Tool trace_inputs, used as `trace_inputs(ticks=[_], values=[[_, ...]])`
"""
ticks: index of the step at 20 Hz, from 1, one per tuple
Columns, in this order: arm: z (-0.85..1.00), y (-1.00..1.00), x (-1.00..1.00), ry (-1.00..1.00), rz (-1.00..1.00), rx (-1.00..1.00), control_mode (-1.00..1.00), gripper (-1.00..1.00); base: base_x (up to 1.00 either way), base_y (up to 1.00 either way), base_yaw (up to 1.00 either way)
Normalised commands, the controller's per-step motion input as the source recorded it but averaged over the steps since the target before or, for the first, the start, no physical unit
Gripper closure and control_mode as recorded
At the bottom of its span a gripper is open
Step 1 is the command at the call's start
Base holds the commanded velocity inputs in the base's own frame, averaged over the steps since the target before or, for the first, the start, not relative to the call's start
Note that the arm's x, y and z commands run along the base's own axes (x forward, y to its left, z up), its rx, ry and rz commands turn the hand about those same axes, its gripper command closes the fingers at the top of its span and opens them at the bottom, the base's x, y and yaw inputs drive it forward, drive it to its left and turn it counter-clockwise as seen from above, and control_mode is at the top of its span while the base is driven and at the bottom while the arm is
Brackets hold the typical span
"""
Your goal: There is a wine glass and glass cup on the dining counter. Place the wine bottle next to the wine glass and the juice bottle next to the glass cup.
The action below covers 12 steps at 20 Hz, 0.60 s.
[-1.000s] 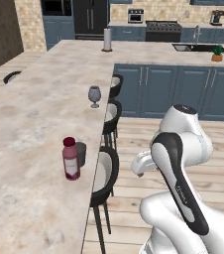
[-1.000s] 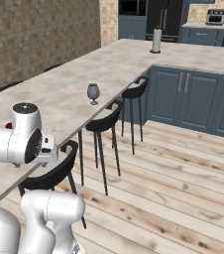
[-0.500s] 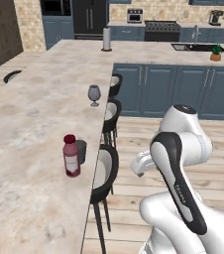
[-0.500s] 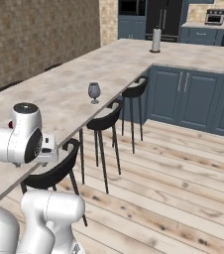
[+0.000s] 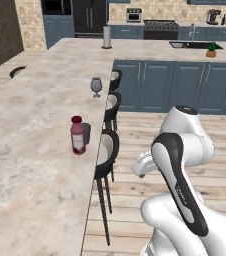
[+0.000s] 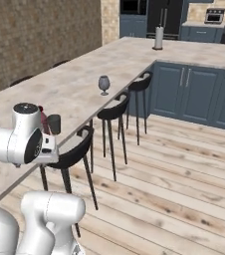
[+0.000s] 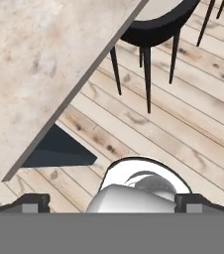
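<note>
On the dining counter, toward its right-hand edge in the left base view: juice bottle, upright, maroon with a dark red cap and pale label. Touching or just behind its right side, the glass cup, dark and stemless, partly hidden by the bottle. Farther up the same edge, well apart from that pair, the wine glass, upright on its stem. At the far end of the slab, a pale upright cylinder. Tucked under the counter's edge, three black stools in a row, one just beside the bottle and cup, the farthest by the wine glass. Right of the stools, plank wooden floor, then blue cabinets along the far side.

In the right base view, same layout from the other side: glass cup at the near edge, juice bottle mostly hidden behind the arm's white joint, wine glass farther along.

In the hand view, counter slab at upper left, stool legs over floorboards at right. Gripper aimed down at the floor beside the counter, fingertips dark at both bottom corners, set wide apart with nothing between them.
</note>
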Motion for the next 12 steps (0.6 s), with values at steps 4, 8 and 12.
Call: trace_inputs(ticks=[4, 8, 12], values=[[0.00, 0.00, 0.00, 0.00, 0.00, 0.00, 1.00, -1.00, -0.76, 0.07, 0.03], [0.00, 0.00, 0.00, 0.00, 0.00, 0.00, 1.00, -1.00, -0.75, 0.16, 0.20], [0.00, 0.00, 0.00, 0.00, 0.00, 0.00, 1.00, -1.00, -0.64, 0.13, 0.44]])
